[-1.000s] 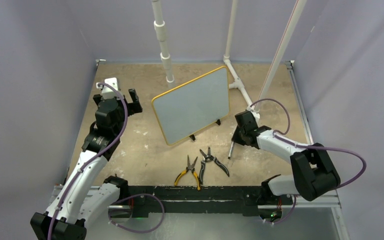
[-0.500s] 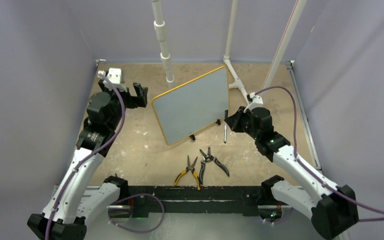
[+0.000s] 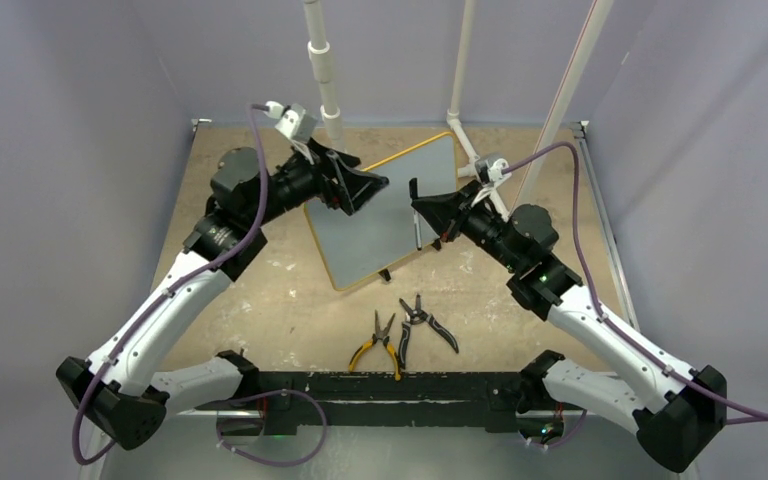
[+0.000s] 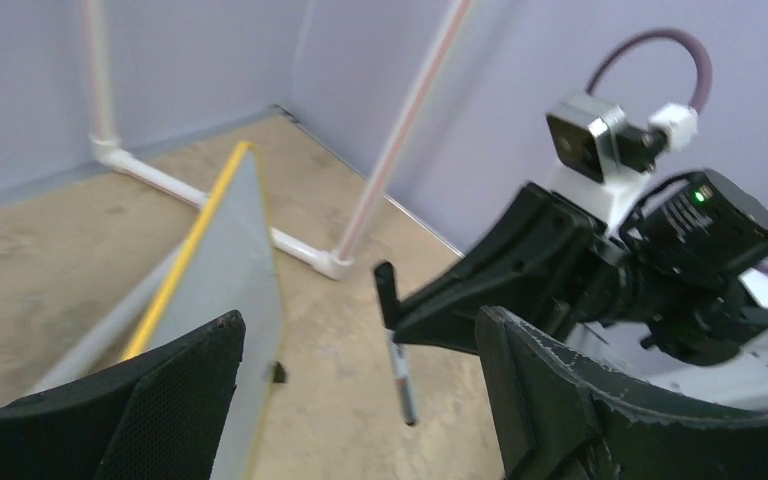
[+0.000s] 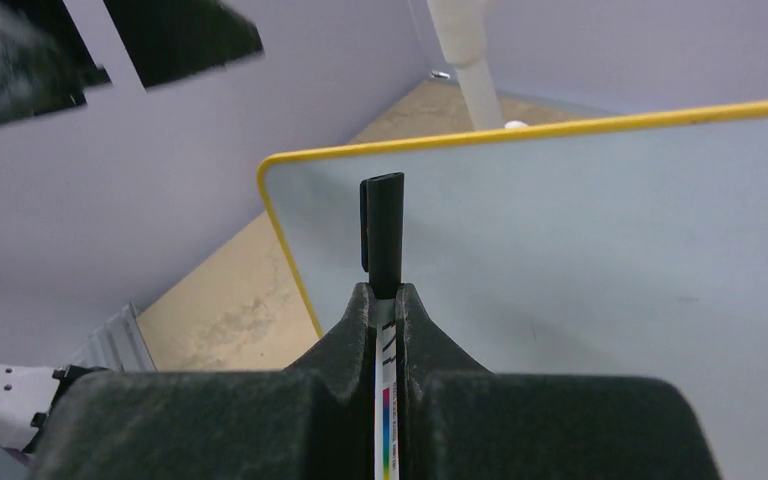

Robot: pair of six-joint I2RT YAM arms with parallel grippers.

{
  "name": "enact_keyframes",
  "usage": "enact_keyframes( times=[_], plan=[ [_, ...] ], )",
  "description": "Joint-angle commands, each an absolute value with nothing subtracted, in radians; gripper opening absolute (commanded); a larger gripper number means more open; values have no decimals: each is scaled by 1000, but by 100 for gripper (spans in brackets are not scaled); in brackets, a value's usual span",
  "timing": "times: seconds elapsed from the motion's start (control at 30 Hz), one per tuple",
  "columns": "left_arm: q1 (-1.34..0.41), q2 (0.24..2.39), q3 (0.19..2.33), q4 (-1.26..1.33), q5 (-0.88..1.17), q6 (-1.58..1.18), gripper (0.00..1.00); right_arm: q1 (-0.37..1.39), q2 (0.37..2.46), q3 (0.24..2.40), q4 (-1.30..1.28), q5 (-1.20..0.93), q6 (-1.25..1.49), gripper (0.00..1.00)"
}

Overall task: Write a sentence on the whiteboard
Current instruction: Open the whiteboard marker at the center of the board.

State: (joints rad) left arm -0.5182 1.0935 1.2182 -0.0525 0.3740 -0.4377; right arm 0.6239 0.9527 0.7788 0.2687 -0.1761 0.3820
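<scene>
The whiteboard [image 3: 392, 222] leans on its black feet at mid-table, yellow-rimmed, its face blank; no sentence shows on it. My right gripper [image 3: 423, 213] is shut on a marker [image 3: 418, 238] and holds it upright just in front of the board's right half, black cap [image 5: 382, 230] on top. In the right wrist view the jaws [image 5: 385, 305] pinch the marker's white barrel before the whiteboard [image 5: 600, 250]. My left gripper [image 3: 365, 190] hovers open over the board's upper left part. Seen from the left wrist, the marker [image 4: 399, 360] hangs beyond its open fingers [image 4: 175, 395], empty between them.
Yellow-handled pliers [image 3: 373, 346] and black-handled pliers [image 3: 428, 320] lie on the table in front of the board. White pipe posts [image 3: 326, 90] and a pipe foot [image 3: 472, 155] stand behind it. Purple walls close in on three sides.
The right arm lifted the marker off the table and carried it left, up in front of the board. The left arm swung right over the board's upper left, its jaws narrowing a little.
</scene>
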Motion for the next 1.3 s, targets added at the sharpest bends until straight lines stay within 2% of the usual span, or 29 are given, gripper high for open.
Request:
enact_keyframes(
  times=[0.0,0.4,0.67,0.73,0.97,1.13,1.2,1.27],
  plan=[
    [-590,1119,1177,70,465,-567,84,627,968,834,379,-222,324,0],
    [-622,1166,1118,161,426,-657,84,636,981,847,390,-285,282,0],
    [-674,1222,1126,153,381,-639,78,643,995,858,387,-324,262,0],
    [-677,1226,1125,155,363,-639,72,644,996,862,380,-330,253,0],
    [-681,1231,1105,192,325,-668,45,647,989,860,362,-330,240,0],
    [-683,1242,1096,220,327,-692,36,649,988,859,353,-338,233,0],
    [-684,1248,1094,229,329,-700,28,649,991,859,347,-334,229,0],
    [-684,1255,1089,241,328,-715,16,649,989,857,350,-330,229,0]
  ],
)
